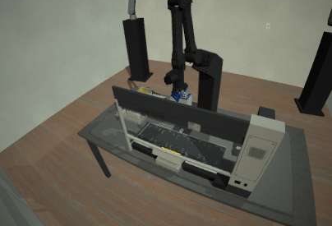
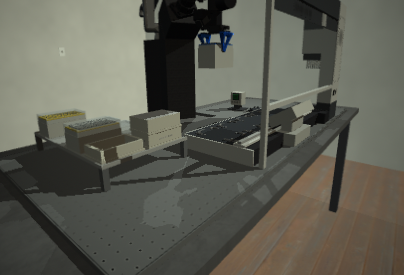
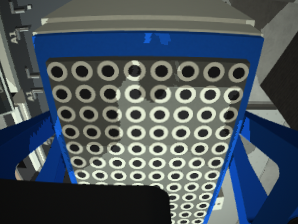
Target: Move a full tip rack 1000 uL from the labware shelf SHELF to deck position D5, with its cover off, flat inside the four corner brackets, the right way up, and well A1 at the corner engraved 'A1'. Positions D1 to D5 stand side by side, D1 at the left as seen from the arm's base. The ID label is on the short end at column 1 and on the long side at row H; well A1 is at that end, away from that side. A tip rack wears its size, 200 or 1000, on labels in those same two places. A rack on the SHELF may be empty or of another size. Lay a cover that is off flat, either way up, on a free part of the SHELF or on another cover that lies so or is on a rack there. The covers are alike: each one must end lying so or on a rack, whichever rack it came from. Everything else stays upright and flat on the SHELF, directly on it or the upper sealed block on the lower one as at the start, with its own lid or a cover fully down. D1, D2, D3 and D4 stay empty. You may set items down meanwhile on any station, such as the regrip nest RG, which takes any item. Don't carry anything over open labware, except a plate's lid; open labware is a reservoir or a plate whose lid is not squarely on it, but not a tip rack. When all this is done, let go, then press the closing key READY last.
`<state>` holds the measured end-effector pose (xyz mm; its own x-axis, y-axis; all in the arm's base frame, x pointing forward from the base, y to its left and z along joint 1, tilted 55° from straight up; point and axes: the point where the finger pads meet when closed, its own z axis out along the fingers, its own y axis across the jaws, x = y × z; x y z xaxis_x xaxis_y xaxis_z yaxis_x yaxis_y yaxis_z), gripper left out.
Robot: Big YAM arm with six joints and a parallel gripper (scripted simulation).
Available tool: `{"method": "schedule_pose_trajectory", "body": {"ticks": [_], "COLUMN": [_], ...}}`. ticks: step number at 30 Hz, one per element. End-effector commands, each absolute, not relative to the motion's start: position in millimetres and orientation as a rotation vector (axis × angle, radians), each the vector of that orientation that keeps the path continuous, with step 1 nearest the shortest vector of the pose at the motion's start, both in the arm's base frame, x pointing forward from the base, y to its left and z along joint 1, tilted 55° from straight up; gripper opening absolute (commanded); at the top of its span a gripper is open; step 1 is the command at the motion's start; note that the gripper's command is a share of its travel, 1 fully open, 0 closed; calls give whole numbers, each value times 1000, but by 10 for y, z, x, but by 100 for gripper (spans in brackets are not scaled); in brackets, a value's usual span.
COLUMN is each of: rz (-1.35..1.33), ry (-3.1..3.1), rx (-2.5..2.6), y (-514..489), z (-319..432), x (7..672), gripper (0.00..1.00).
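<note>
My gripper (image 2: pixel 216 38) is shut on an uncovered tip rack (image 2: pixel 216 56) and holds it high in the air above the back of the deck (image 2: pixel 230 128). In the wrist view the rack (image 3: pixel 147 116) fills the frame: a grey top plate with rows of white tip rings, each around a dark hole, between my blue fingers. The rack hangs level. In the top view the rack (image 1: pixel 182 98) is half hidden behind the dark gantry beam (image 1: pixel 181 116).
The shelf (image 2: pixel 107 146) at the left holds a covered rack with yellow tips (image 2: pixel 60 121), another rack (image 2: pixel 95 130), a low open tray (image 2: pixel 114 148) and two stacked blocks (image 2: pixel 155 127). A small box with a green face (image 2: pixel 237 98) stands behind the deck. A gantry post (image 2: pixel 267 71) rises at the deck's front.
</note>
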<state>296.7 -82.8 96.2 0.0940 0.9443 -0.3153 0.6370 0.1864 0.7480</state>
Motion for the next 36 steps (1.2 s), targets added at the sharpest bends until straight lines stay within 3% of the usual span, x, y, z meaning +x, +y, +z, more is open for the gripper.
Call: {"method": "schedule_pose_trajectory", "body": {"ticks": [1, 36], "rz": [455, 450], "ry": [1610, 1614], "rx": [1516, 1521], "y": [-901, -1040], "z": [998, 659], "x": [3060, 3416], "gripper": [0, 0]}}
